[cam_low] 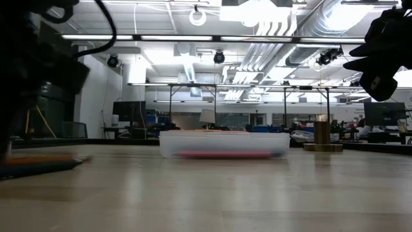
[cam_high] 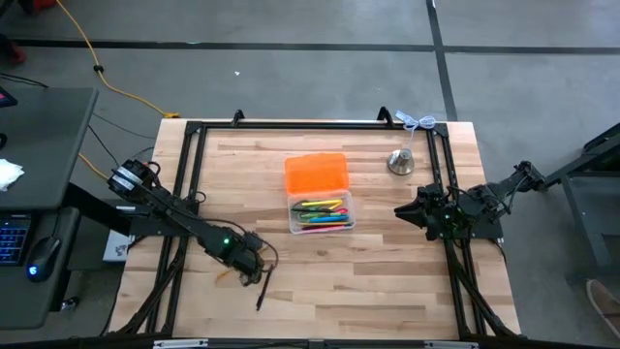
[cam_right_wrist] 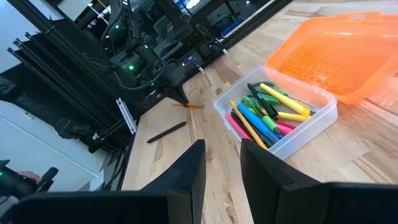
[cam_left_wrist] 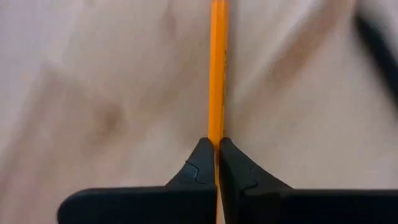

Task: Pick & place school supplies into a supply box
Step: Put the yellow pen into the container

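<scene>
An orange pencil (cam_left_wrist: 217, 74) sits between the shut fingers of my left gripper (cam_left_wrist: 217, 144), near the table's front left (cam_high: 249, 269). Next to it a black pen (cam_high: 262, 292) lies flat on the wood. The supply box (cam_high: 322, 214), clear with its orange lid (cam_high: 316, 174) folded open behind it, stands mid-table and holds several coloured pens and markers (cam_right_wrist: 268, 113). My right gripper (cam_right_wrist: 221, 163) hangs open and empty at the table's right side (cam_high: 401, 211), well short of the box. My left gripper pinches the orange pencil's shaft (cam_left_wrist: 216, 134) between its two fingertips, one on either side. The fingers come from above, pointing down, and stand across the pencil. The pencil lies about level (cam_right_wrist: 190, 105); whether it is clear of the table I cannot tell.
A metal stand (cam_high: 400, 162) stands at the far right of the table, beyond the box. Black frame rails (cam_high: 194, 165) run along the table's left, far and right edges. Bare wood lies between the box and the table's near edge.
</scene>
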`<state>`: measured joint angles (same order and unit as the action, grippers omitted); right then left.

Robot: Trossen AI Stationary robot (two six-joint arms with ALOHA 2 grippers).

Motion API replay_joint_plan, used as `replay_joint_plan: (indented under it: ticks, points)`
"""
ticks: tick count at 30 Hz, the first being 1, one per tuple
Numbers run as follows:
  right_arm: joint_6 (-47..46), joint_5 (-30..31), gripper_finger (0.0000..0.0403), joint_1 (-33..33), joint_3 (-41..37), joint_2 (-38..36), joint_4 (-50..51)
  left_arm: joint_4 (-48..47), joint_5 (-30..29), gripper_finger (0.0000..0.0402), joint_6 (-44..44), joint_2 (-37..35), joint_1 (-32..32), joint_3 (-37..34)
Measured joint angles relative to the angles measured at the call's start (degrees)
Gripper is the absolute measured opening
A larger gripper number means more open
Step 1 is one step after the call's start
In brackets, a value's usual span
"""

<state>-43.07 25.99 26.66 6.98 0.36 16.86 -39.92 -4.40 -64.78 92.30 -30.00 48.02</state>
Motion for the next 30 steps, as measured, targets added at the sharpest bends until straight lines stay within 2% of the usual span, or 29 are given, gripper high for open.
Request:
replay_joint_plan:
  ticks: [2, 4, 17, 24, 30]
  points:
    - [0.0, -0.01, 0.0078, 0.01, 0.0, 0.0, 0.02, -0.38, -5.34, 0.0025, 0.54, 0.25, 0.33, 1.39]
    - [0.0, -0.02, 0.0078, -0.01, 0.0, 0.0, 0.02, -1.4, -7.83, 0.0021, 0.63, 0.09, 0.55, 2.27]
    - [-1.14, -1.31, 0.0078, 0.02, 0.0, -0.02, -0.5, -5.18, -7.84, 0.0014, 7.64, -0.12, 4.21, 7.14]
    - [-1.87, -1.35, 0.0078, 0.01, 0.0, -0.02, -0.42, -5.32, -5.43, 0.0028, 7.96, -0.17, 4.15, 7.14]
    - [-1.88, -1.31, 0.0078, 0.0, 0.0, -0.02, -0.42, -4.87, 3.73, 0.0061, 7.95, -0.21, 4.15, 7.16]
